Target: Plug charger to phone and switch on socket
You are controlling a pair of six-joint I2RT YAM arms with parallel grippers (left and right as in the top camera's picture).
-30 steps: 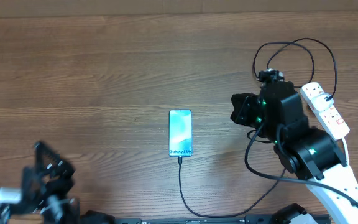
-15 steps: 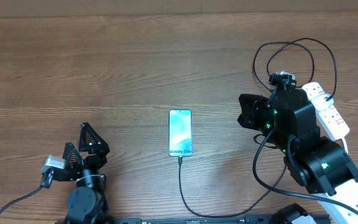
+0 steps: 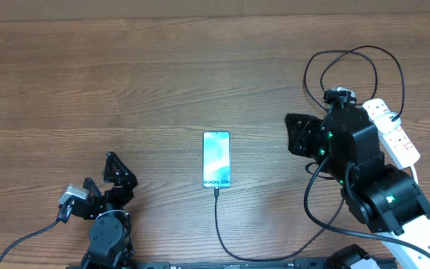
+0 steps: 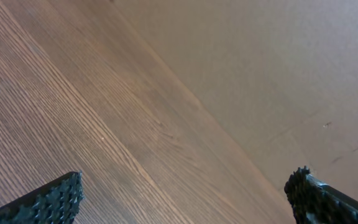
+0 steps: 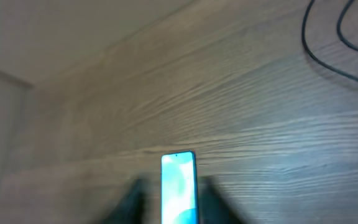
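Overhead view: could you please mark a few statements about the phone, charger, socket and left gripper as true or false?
1. The charger reaches the phone at its end nearest the robot. True.
2. The phone lies on top of the socket. False: it lies on the table, well apart from the socket.
3. The left gripper grips the phone. False: it is open and empty, away from the phone.
4. The phone's screen is lit. True.

Counted on one wooden table [image 3: 125,75]: one phone [image 3: 216,159], one thin black cable [image 3: 219,224], one white power strip [image 3: 396,134], and two robot arms, left arm [image 3: 104,235] and right arm [image 3: 375,187].
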